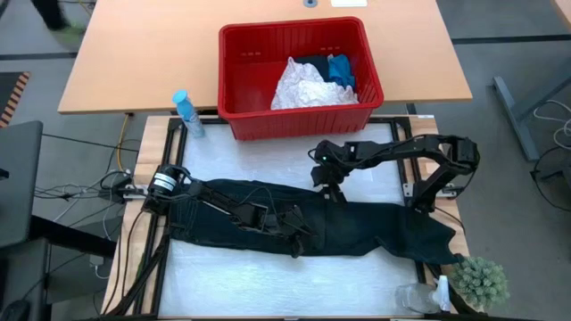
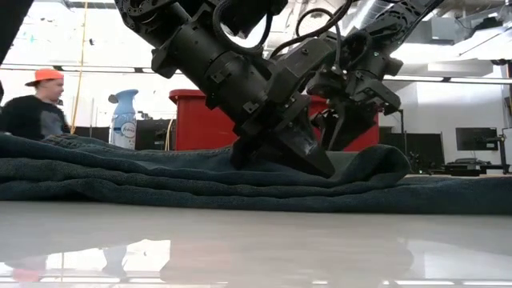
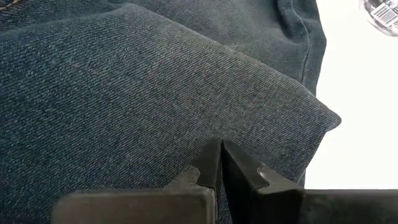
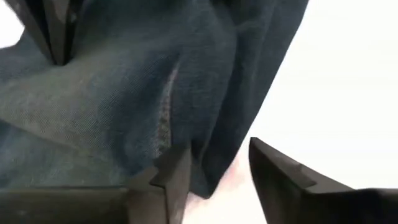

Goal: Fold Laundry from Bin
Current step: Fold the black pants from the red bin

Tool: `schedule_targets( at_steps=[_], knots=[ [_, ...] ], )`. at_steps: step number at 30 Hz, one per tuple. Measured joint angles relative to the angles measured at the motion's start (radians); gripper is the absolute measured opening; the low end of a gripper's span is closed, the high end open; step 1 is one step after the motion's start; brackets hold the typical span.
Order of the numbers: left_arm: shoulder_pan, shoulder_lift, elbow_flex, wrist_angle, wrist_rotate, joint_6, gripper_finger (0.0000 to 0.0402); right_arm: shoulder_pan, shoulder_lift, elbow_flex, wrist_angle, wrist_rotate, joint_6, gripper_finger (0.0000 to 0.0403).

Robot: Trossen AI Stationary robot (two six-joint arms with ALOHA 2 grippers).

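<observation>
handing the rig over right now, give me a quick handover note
Left hand: shut, pressed on the dark jeans.
Right hand: open at the jeans' far edge, holding nothing.
Jeans lie flat across the white mat, doubled lengthwise.
Red bin beyond the mat holds a white crinkled item, a blue one and dark cloth.
Left: finish folding the jeans, then the bin's items.

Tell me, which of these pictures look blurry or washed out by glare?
Right wrist view: the dark garment is smeared soft, the table blown out white. Left wrist view: denim weave crisp. Low view: glossy tabletop mirrors the room, bright windows behind. High view: evenly lit.
</observation>
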Motion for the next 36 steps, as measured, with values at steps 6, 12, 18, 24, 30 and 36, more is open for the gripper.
schedule_targets(
  at_steps=[6,12,18,24,30,36],
  knots=[
    [0.000,0.005,0.000,-0.004,-0.004,0.000,0.0006,0.018,0.005,-0.006,-0.018,-0.081,-0.015,0.0210],
    [0.000,0.005,0.000,-0.005,-0.006,0.016,0.0006,0.028,0.005,-0.007,-0.028,-0.068,-0.017,0.0118],
    [0.000,0.005,0.000,-0.006,-0.007,0.022,0.0006,0.028,0.005,-0.007,-0.033,-0.039,-0.028,0.0017],
    [0.000,0.005,0.000,-0.018,-0.017,0.024,0.0006,0.020,0.001,0.004,-0.077,0.101,-0.018,0.0012],
    [-0.007,0.005,0.000,-0.046,-0.040,0.022,0.0006,0.000,0.001,0.049,-0.138,0.124,-0.033,0.0012],
    [-0.008,0.005,0.000,-0.077,-0.043,0.026,0.0006,0.004,0.000,0.116,-0.272,0.140,-0.056,0.0074]
  ],
)
